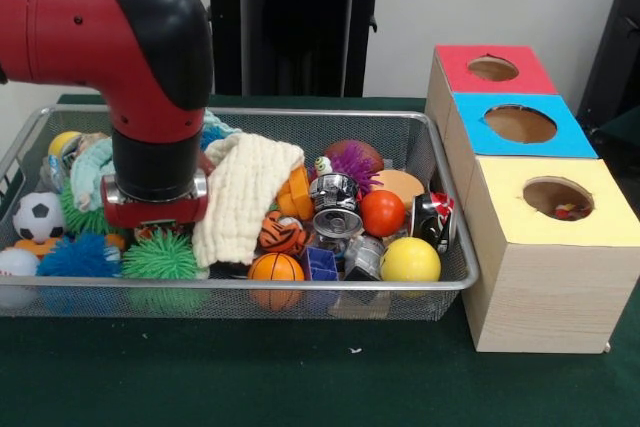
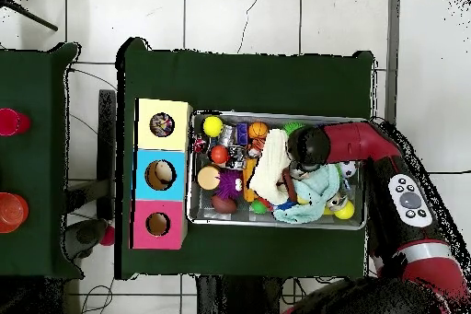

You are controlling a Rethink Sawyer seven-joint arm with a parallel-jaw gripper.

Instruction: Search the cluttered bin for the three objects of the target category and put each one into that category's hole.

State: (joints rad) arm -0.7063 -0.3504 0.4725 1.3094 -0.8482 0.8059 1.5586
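While arm plunges into bin [image 1: 440, 287], we find gripper [image 1: 155, 209] buried among clutter, finger state impossible to tell. No confetti cloths visible, likely hidden beneath cream waffle cloth [image 1: 243, 192] and mint towel [image 2: 317, 188]; boxes [image 1: 540, 237] wait beside bin.

We see a dark green tabletop [image 1: 300, 387] carrying two things. The bin [image 1: 250, 289], a wide wire-mesh basket, sits flat on it directly under the tool, which is hidden behind the arm's wrist. Off to one side of the tool, just beside the bin's short end, stands a row of three wooden boxes [image 1: 540, 277] with yellow, blue and red tops, each with a round hole. Nearer the camera than the tool, a tiny pale speck [image 1: 355, 350], perhaps a crumb, lies on the bare cloth.
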